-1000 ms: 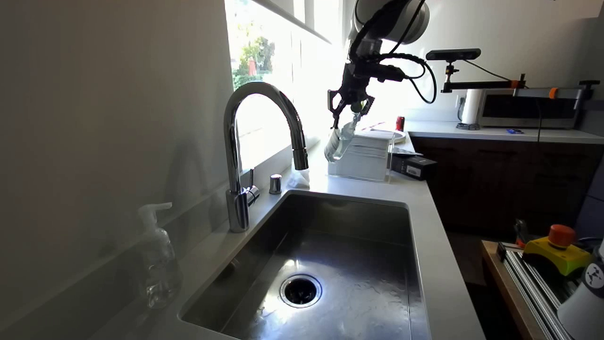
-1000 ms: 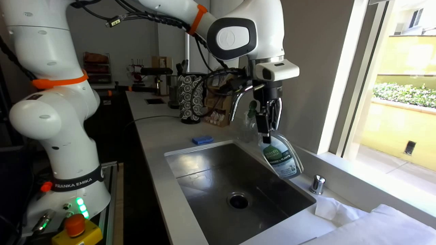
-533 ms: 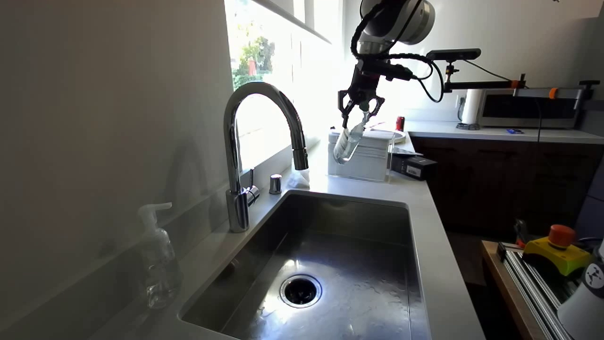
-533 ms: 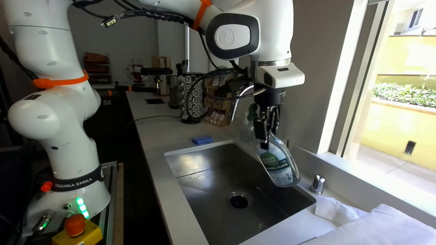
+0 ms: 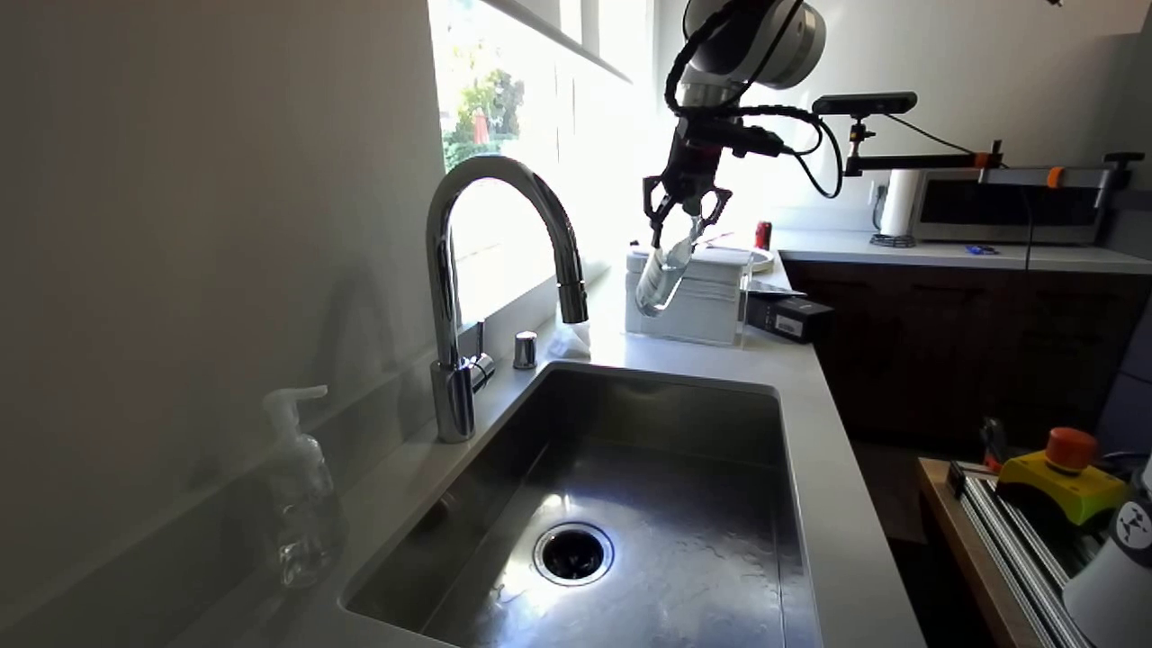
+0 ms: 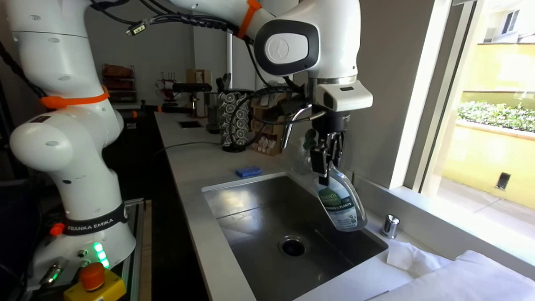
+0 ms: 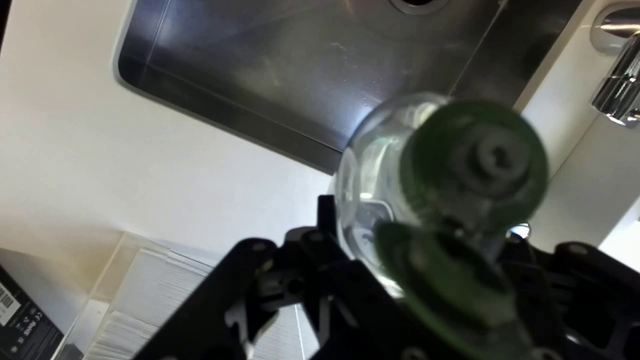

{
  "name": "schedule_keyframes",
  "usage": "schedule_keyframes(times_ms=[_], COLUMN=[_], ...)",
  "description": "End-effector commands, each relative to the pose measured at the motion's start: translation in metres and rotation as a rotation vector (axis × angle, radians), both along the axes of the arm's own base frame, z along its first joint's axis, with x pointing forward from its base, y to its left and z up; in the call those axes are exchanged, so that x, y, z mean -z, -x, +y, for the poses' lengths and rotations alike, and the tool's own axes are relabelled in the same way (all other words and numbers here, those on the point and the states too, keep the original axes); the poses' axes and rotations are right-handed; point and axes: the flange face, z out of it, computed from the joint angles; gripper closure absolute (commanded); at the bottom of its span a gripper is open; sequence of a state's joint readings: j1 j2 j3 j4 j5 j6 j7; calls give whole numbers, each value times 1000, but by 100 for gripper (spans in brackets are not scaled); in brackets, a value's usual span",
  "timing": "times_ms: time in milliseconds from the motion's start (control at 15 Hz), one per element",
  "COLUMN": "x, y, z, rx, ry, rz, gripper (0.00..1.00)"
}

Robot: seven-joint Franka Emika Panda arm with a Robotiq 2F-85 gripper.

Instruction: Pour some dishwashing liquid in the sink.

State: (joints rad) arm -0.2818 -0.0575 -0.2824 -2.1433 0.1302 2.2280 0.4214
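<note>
The dishwashing liquid is a translucent bottle with a green and blue label, also visible in an exterior view and the wrist view. My gripper is shut around its upper part and holds it in the air, tilted, cap end up. The gripper also shows in an exterior view. The wrist view shows a green cap with its lid flipped open; one finger is largely hidden behind it. The steel sink shows in both exterior views. The bottle hangs near the sink's corner, by the box end.
An arched chrome faucet stands at the window-side edge of the sink. A clear pump bottle stands near the wall. A clear box of white sheets and a black box sit past the sink. A blue sponge lies by the rim.
The gripper and held bottle have moved down and sideways, away from the window, over the first half second. Since then they have barely moved. The bottle stays tilted and held.
</note>
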Motion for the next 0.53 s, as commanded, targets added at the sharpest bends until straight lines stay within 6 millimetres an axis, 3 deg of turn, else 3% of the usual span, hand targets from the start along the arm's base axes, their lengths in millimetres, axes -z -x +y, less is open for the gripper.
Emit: schedule_keyframes(times_ms=[0, 467], x=[-3, -3], y=[-4, -4], z=[-19, -51], rx=[118, 258], ry=[-63, -194], rz=[6, 74], gripper=[69, 69])
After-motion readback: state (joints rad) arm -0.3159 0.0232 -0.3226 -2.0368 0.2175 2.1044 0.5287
